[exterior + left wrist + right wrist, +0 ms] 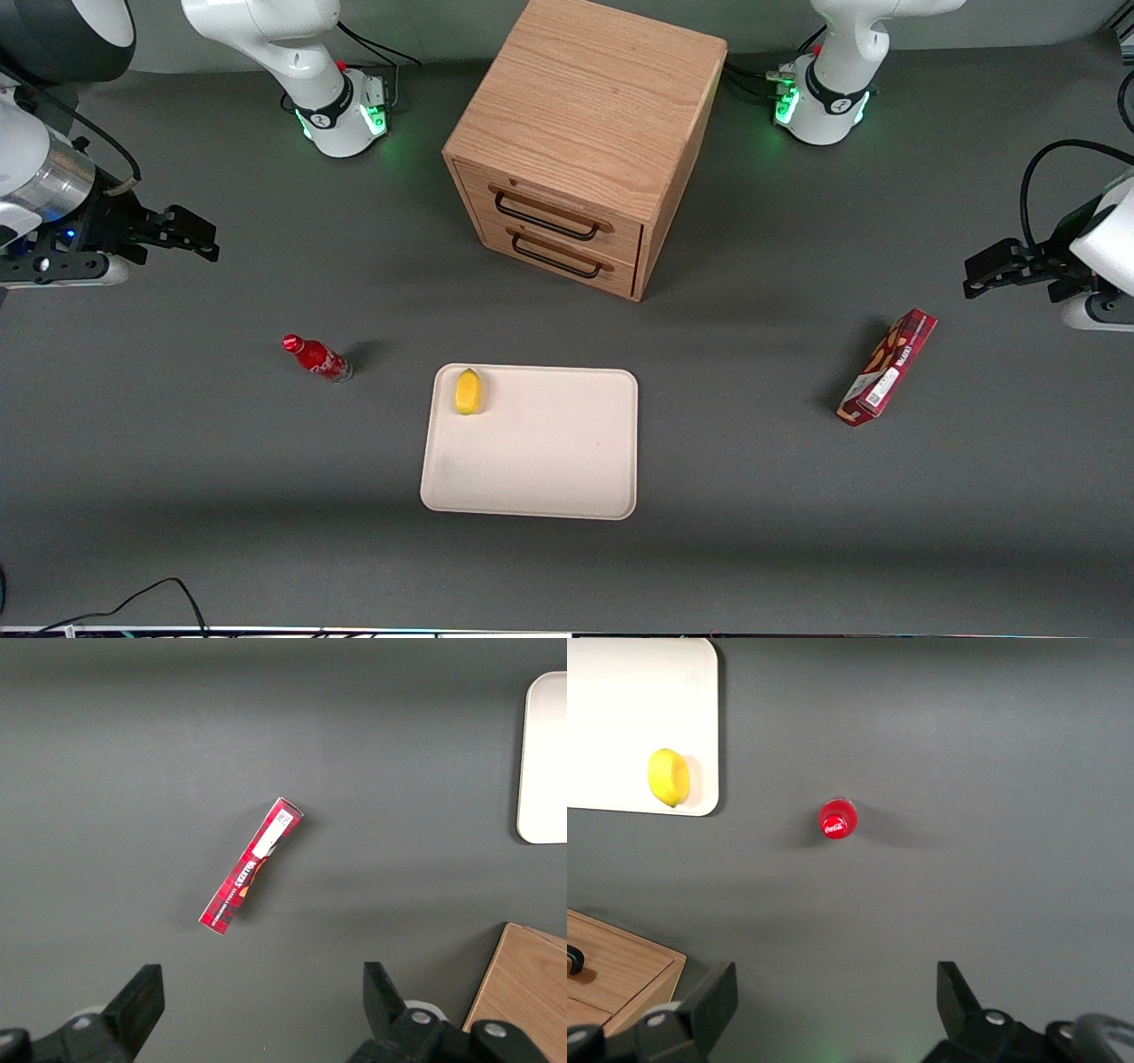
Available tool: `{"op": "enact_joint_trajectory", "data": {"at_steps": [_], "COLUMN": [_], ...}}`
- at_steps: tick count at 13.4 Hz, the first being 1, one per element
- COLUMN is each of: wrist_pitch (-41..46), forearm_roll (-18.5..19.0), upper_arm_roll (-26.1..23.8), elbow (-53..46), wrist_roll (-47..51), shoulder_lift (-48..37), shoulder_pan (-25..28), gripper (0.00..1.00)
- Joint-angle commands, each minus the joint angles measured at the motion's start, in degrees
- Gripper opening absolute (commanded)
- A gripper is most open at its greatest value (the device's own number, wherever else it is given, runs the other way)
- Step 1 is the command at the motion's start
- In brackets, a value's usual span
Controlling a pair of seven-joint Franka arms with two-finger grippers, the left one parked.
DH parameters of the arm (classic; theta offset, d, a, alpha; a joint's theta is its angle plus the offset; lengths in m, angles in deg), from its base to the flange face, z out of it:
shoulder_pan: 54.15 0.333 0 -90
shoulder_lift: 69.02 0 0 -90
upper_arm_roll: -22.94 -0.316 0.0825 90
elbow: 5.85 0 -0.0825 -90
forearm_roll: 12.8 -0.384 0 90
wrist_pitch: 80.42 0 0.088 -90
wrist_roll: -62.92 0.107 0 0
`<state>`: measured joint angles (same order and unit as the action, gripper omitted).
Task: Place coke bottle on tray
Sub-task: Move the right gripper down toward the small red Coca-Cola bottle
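**Bottle upright on the table, gripper hanging wide above it**

We see the small glossy red coke bottle [316, 357] with its red cap standing upright on the dark grey table [177, 496], in the left-centre of the front view, just beside the large flat beige tray [540, 461] but not touching it. A yellow lemon [468, 391] already lies in the tray's upper left corner.

Our right arm's gripper [190, 235] hangs at the left edge of the front view, well apart from the bottle, its two fingers spread wide with nothing between them. The wrist view looks straight down on the cap.

We judge the bottle light and rigid, but smooth, round and easily tipped. We would take it across the body below the shoulder, not the narrow cap, and set it on bare tray clear of the lemon.
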<state>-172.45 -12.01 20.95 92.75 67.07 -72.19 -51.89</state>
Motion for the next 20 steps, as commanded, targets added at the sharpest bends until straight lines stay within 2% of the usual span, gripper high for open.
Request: {"op": "enact_joint_trajectory", "data": {"at_steps": [1, 5, 7, 9, 13, 14, 20], "wrist_pitch": [1.6, 1.4, -1.3, -8.7, -32.7, -36.5, -42.4], "forearm_roll": [-0.5, -0.5, -0.6, -1.0, -0.9, -0.9, -0.6], "upper_arm_roll": [-0.4, -0.4, -0.6, -0.6, -0.6, -0.6, -0.6], "elbow": [-2.7, -2.1, 1.8, 8.2, 24.5, 26.2, 27.1], "wrist_roll": [-0.6, 0.1, 0.0, -0.6, -0.8, -0.9, -0.9], "shoulder_lift": [1.1, 2.3, 2.7, 2.7, 4.2, 5.5, 10.3], "shoulder_pan": [-0.6, 0.0, 0.1, 0.1, 0.1, 0.1, 0.1], "gripper": [1.0, 1.0, 1.0, 1.0, 1.0, 1.0, 0.94]}}
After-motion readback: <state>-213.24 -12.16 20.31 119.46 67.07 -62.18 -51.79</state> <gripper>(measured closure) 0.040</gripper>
